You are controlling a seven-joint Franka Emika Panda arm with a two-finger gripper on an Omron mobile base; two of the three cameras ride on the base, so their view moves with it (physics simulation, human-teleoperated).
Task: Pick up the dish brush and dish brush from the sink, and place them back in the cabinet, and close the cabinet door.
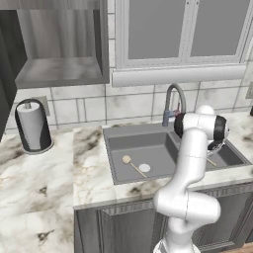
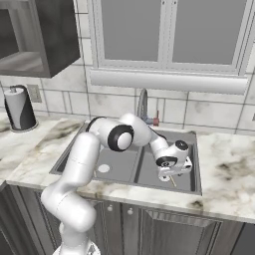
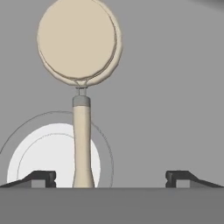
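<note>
Left base view: marble counter (image 1: 34,173), tiled wall (image 1: 99,106).

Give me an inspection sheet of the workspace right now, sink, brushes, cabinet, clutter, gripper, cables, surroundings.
Surface: marble counter with a dark two-basin sink.
Job's things: one dish brush lies in the left basin beside the white drain; a second dish brush lies under the hand in the right basin, handle over that basin's drain. Cabinet open, shelf bare; its door cannot be judged.
Clutter: paper towel roll standing on the counter.
Gripper: gripper open, low in the right basin, fingers either side of the brush handle, holding nothing.
Cables: nothing seen.
Surroundings: faucet, tiled wall, window above the sink.
</note>
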